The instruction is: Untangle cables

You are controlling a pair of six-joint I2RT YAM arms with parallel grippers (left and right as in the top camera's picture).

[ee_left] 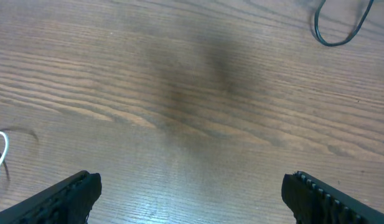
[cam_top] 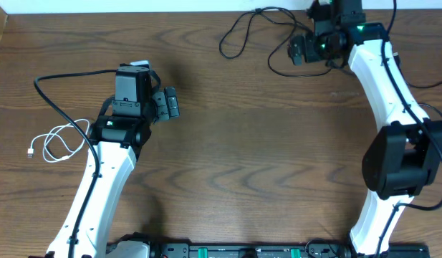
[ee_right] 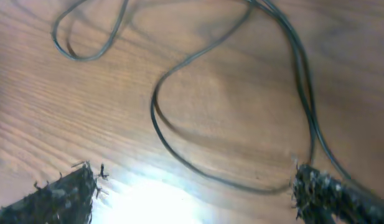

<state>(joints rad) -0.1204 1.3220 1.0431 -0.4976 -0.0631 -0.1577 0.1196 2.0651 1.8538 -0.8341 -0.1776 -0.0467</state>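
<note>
A long black cable lies in loose loops at the far right of the wooden table. In the right wrist view its curves lie on the wood between and ahead of my fingers, one strand passing close by the right finger. My right gripper is open over it and holds nothing. A short white cable lies coiled at the left. My left gripper is open and empty over bare wood. The left wrist view shows the white cable's edge and a black loop.
A thicker black wire arcs from the left arm out over the table above the white cable. The table's far edge runs along the top. Robot bases stand at the near edge.
</note>
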